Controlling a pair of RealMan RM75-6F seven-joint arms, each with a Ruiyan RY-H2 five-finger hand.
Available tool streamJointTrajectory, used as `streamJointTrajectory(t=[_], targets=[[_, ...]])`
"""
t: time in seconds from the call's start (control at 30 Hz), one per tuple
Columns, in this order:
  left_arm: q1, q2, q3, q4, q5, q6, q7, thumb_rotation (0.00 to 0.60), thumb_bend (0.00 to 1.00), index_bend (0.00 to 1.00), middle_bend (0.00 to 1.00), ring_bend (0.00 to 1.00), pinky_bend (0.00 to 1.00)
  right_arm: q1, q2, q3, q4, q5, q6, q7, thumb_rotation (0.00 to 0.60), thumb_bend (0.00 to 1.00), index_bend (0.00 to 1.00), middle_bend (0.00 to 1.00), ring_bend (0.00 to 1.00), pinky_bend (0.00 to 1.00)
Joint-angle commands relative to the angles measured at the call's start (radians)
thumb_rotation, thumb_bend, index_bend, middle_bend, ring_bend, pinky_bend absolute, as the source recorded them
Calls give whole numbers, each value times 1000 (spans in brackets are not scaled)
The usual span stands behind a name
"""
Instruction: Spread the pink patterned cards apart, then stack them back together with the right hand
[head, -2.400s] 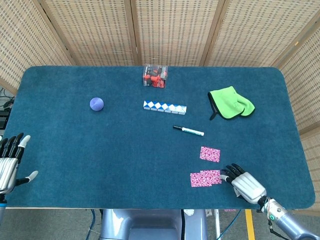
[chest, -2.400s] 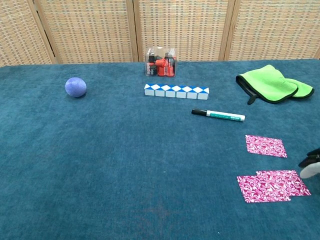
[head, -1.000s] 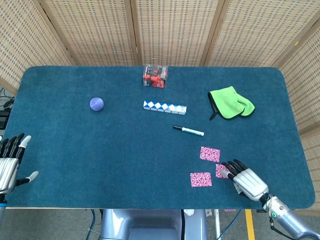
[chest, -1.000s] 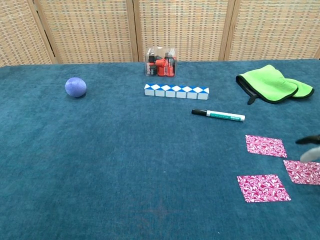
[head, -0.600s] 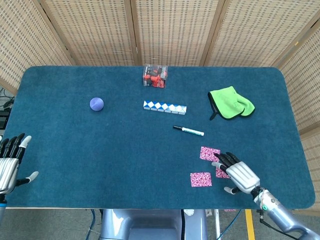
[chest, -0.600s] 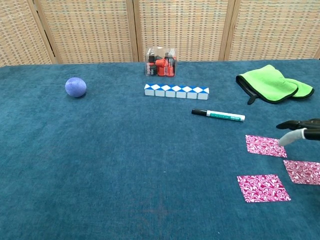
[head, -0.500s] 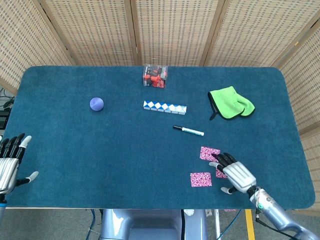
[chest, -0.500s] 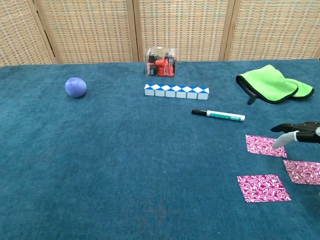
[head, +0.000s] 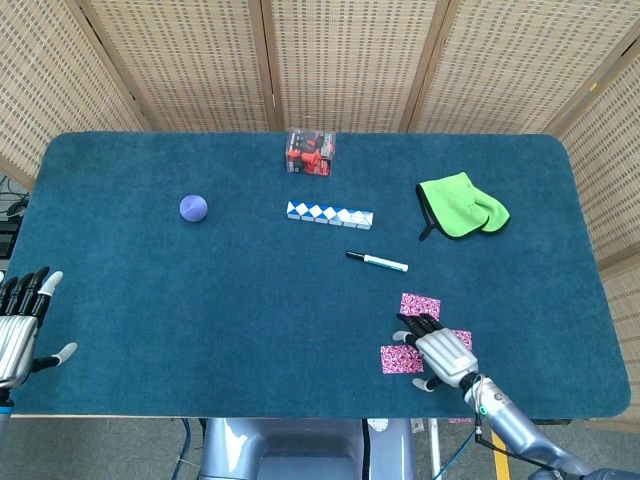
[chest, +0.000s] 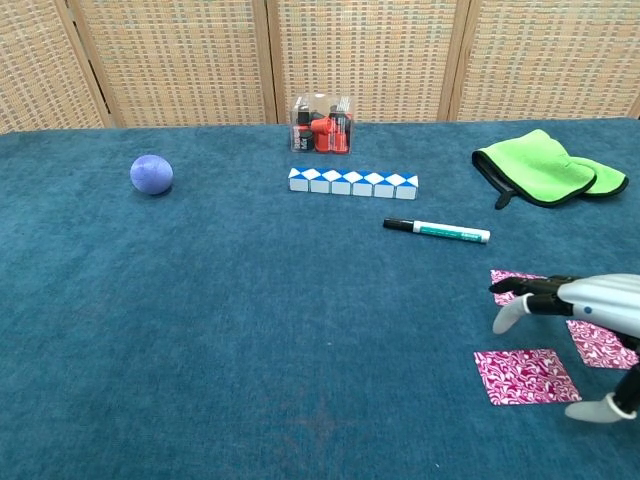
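Hovering over three spread pink cards (chest: 526, 375), right hand (head: 438, 352) released, fingers apart; clear box (head: 310, 153) with red items.

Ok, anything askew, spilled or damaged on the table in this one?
Nothing stands out. Three pink cards lie flat and apart under the right hand; the marker is capped, and the green cloth is loosely folded.

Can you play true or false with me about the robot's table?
1. The ball is purple. True.
2. The pink cards are stacked in one pile. False: they lie spread apart.
3. The right robot hand is over the cards. True.
4. The pen lies on the green cloth. False: it lies on the table, apart from the cloth.
5. The left robot hand holds a card. False: it holds nothing.
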Motion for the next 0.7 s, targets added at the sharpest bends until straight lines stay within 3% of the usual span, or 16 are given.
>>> streamJointTrajectory(t=[0.03,0.23,0.4,0.7], targets=[[0,0,0,0,-1,0,0,600,0,0,0,0,0,1,-27,8,13,13,-3,-10,600,260,235,0,0,44],[-1,1,0,-2,-3,-3,0,600,0,0,0,0,0,2,-46,12,27,23,-7,-17,600,267,238,0,0,44],[-1,2,0,-2,-3,-3,-2,600,0,0,0,0,0,3,-56,15,40,29,-7,-18,600,354,244,0,0,44],[-1,2,0,-2,-2,-3,-3,600,0,0,0,0,0,-1,-57,5,39,9,6,-18,600,363,244,0,0,44]])
